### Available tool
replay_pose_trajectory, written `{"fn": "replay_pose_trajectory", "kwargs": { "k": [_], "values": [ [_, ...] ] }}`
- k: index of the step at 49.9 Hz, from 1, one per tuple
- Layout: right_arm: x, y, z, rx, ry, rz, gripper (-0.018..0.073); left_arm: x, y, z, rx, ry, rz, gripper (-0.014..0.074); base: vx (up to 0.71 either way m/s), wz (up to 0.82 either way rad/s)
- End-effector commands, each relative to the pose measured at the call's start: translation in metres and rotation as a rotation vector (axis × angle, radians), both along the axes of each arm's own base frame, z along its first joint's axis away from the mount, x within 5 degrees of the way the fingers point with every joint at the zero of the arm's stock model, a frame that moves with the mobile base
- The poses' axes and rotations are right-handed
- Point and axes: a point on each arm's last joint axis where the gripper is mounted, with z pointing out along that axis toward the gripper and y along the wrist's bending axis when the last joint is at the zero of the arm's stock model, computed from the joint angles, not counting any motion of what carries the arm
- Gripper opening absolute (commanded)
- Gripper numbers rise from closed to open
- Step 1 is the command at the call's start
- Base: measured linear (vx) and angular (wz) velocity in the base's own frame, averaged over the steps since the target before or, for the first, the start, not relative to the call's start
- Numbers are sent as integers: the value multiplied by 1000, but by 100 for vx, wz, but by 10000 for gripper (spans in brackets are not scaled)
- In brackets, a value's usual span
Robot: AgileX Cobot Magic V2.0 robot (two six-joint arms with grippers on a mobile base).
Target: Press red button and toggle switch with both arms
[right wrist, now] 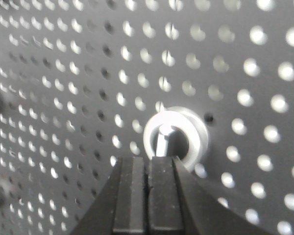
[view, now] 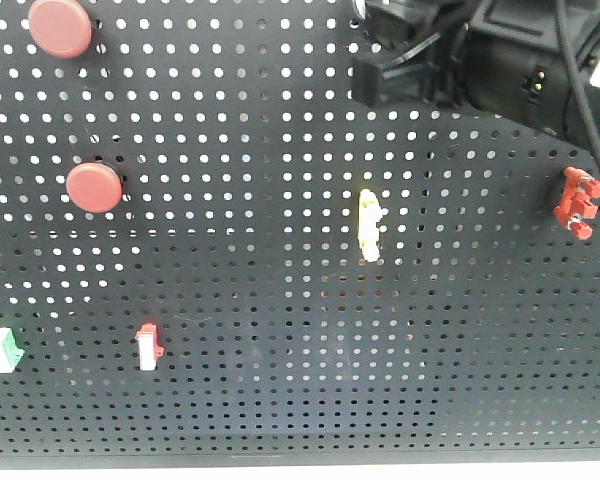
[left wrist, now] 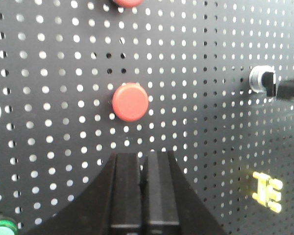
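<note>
Exterior front-facing view: the red button [view: 93, 188] sits on the left of the pegboard [view: 280, 400], and the right arm [view: 480, 50] fills the upper right.

Left wrist view: the left gripper [left wrist: 142, 157], jaws pressed together and empty, hovers near the round, domed button, just below it. The press looks to be next, which calls for lifting slightly and pushing forward.

Right wrist view: the right gripper [right wrist: 148, 160], likewise clamped on nothing, sits at the toggle switch [right wrist: 175, 139], a silvery ring with a short lever. It needs a flick.

Left gripper [left wrist: 143, 164]: fingers pressed flat together, no gap between them, tips level.
Right gripper [right wrist: 149, 166]: fingers likewise closed, nothing between them.
Right wrist [view: 510, 50]: black, entering from upper right.
</note>
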Motion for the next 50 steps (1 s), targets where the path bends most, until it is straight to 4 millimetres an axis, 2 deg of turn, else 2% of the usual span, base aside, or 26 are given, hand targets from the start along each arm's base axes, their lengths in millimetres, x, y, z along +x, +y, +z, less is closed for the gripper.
{"fn": "replay_pose_trajectory", "kwargs": {
  "k": [1, 8, 17, 35, 42, 50],
  "values": [
    [-14, -10, 25, 64, -121, 1, 0, -5, 1, 15, -46, -99, -12, 0, 0, 0],
    [-18, -8, 27, 83, -127, 20, 0, -5, 1, 15, -46, -99, -12, 0, 0, 0],
    [-23, 5, 29, 105, -163, 74, 0, -5, 1, 15, -46, -99, -12, 0, 0, 0],
    [-5, 18, 14, 83, -114, 72, 0, -5, 1, 15, -47, -102, -13, 0, 0, 0],
    [3, 7, 18, 111, -153, 32, 0, -5, 1, 15, -47, -101, -13, 0, 0, 0],
    [10, -10, 18, 145, -108, -20, 0, -6, 1, 15, -47, -105, -12, 0, 0, 0]
  ]
}}
